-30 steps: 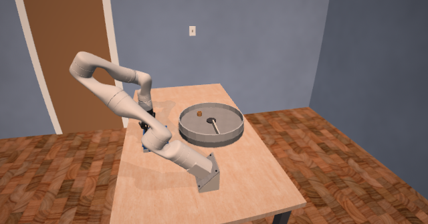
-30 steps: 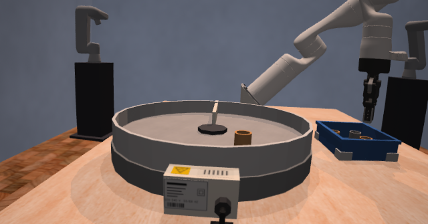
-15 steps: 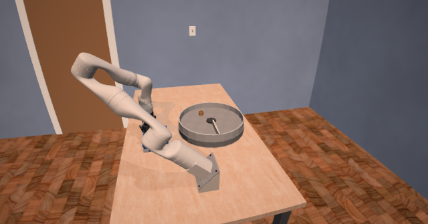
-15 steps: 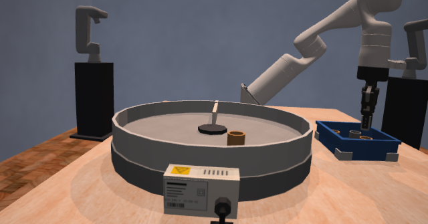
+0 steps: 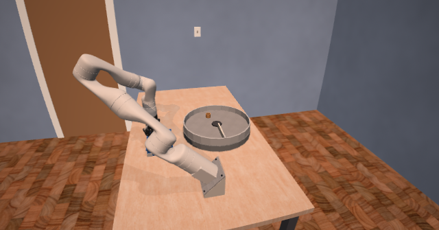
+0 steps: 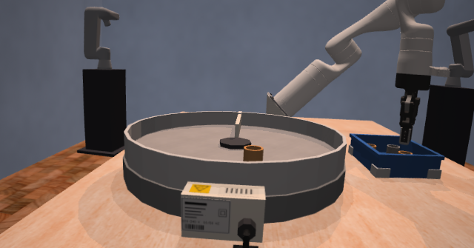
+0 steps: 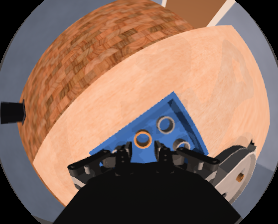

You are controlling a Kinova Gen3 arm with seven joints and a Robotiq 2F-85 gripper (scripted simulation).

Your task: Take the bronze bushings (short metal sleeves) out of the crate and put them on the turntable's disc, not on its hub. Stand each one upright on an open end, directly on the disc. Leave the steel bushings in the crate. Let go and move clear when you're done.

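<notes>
The crate (image 6: 418, 166) (image 7: 160, 107) is blue. In the exterior view it shows a near bronze bushing (image 6: 405, 152), a farther bronze bushing (image 6: 372, 145) and a steel bushing (image 6: 393, 149). My gripper (image 5: 148, 132) (image 6: 405, 141) (image 7: 143, 146) is partly open and empty, pointing down low over the crate. In the wrist view a bronze bushing (image 7: 135, 140) stands just ahead of the gap between the fingers, beside a steel bushing (image 7: 158, 125); another grey ring is partly hidden by the right finger. One bronze bushing (image 5: 208, 115) (image 6: 253, 155) (image 7: 240, 177) stands upright on the disc (image 5: 233, 120) (image 6: 185, 137), off the dark hub (image 5: 215, 123) (image 6: 235, 143).
A raised grey wall (image 5: 217, 141) (image 6: 233, 172) surrounds the disc. A pale bar (image 5: 221, 130) (image 6: 238, 124) runs from the hub to this wall. A control box (image 6: 222, 215) sits at the turntable's side. My arm hides much of the crate in the top view.
</notes>
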